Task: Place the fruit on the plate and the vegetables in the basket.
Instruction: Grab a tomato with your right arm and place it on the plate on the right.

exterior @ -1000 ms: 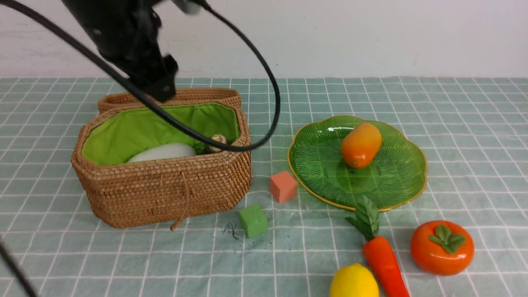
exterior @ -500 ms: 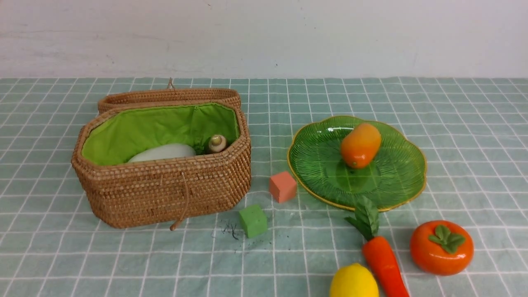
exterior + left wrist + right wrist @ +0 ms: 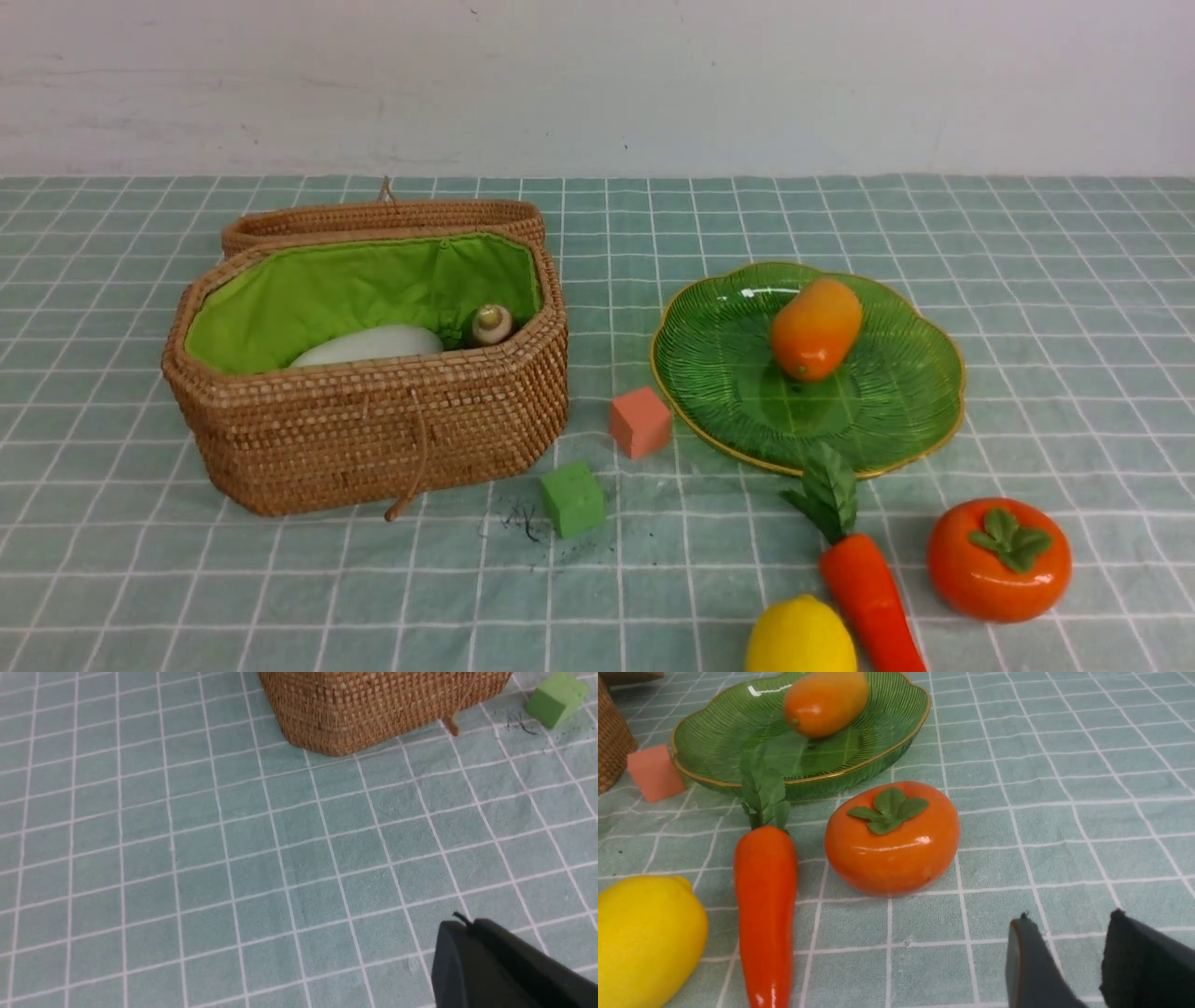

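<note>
left gripper (image 3: 460,927) clenched, right gripper (image 3: 1069,919) parted, both empty; grabbing the glossy persimmon (image 3: 892,837) could knock the neighbouring carrot (image 3: 766,905).

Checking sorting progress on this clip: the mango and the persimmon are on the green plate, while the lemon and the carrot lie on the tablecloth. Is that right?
Not quite. Only the mango is on the green plate. The persimmon sits off the plate on the tablecloth, beside the carrot, as the front view shows. The lemon and the carrot do lie on the tablecloth.
</note>
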Robot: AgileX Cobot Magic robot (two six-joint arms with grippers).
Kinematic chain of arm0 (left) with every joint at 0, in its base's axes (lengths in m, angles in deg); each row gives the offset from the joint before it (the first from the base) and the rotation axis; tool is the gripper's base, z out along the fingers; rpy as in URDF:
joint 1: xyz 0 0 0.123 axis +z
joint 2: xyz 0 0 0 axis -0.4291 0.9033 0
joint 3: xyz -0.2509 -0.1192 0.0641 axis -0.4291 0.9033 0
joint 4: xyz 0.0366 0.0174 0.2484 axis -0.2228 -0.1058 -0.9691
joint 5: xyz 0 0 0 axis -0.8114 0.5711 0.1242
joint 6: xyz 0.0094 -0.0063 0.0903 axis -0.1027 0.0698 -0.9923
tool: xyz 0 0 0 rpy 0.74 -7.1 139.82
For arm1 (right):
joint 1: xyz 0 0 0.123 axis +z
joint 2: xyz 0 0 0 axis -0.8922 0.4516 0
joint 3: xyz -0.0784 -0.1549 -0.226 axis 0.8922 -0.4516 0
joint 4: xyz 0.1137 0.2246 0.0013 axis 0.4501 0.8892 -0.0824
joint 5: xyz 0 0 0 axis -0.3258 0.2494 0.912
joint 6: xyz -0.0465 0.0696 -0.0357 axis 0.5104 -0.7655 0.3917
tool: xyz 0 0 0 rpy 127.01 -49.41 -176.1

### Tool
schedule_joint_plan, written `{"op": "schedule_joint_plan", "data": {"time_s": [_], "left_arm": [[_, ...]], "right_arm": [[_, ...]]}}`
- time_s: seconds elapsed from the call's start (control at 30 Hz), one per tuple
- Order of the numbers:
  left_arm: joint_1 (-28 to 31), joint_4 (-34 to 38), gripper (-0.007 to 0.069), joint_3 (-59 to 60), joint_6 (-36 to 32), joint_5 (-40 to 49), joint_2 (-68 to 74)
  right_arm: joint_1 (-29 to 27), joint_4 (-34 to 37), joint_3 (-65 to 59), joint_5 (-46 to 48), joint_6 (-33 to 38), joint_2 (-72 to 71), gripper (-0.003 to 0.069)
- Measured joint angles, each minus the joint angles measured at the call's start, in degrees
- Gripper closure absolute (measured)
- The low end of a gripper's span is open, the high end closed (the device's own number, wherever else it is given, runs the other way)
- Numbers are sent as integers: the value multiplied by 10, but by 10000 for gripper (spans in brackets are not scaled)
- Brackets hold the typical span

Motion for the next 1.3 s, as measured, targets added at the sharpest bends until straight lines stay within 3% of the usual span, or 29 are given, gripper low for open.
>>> {"op": "schedule_joint_plan", "data": {"time_s": [0.33, 0.67, 1.0, 1.23, 1.3], "left_arm": [[0, 0, 637, 2, 3, -116, 0], [0, 0, 637, 2, 4, -120, 0], [0, 53, 637, 3, 9, -133, 0], [17, 38, 637, 31, 78, -194, -9], [51, 35, 637, 91, 90, -235, -35]], "right_arm": [[0, 0, 0, 0, 0, 0, 418], [0, 0, 0, 0, 0, 0, 418], [0, 0, 0, 0, 0, 0, 418], [0, 0, 0, 0, 0, 0, 418], [0, 0, 0, 0, 0, 0, 418]]}}
